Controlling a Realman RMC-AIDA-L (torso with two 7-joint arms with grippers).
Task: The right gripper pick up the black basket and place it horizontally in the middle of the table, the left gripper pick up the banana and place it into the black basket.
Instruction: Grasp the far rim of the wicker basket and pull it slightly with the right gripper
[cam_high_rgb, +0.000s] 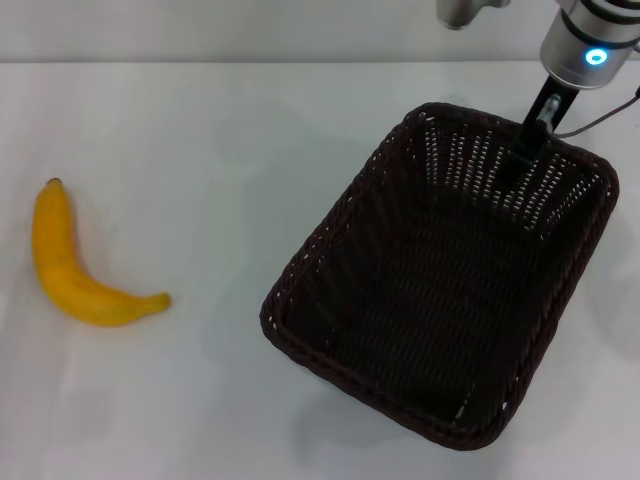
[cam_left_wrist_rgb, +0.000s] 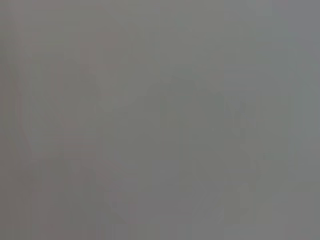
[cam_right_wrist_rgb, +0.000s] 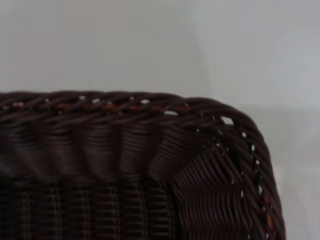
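Note:
The black basket (cam_high_rgb: 440, 290) sits on the white table (cam_high_rgb: 220, 140) right of centre, turned at a slant, its opening facing up and nothing in it. My right gripper (cam_high_rgb: 520, 158) reaches down from the far right onto the basket's far rim and dips just inside the far wall. The right wrist view is filled by a corner of the basket (cam_right_wrist_rgb: 150, 150) with its braided rim, white table behind. The yellow banana (cam_high_rgb: 75, 270) lies alone at the left side of the table, far from the basket. The left gripper is out of view; the left wrist view is plain grey.
The right arm's silver wrist (cam_high_rgb: 590, 45) with a blue light hangs over the table's far right edge. Bare white tabletop lies between the banana and the basket.

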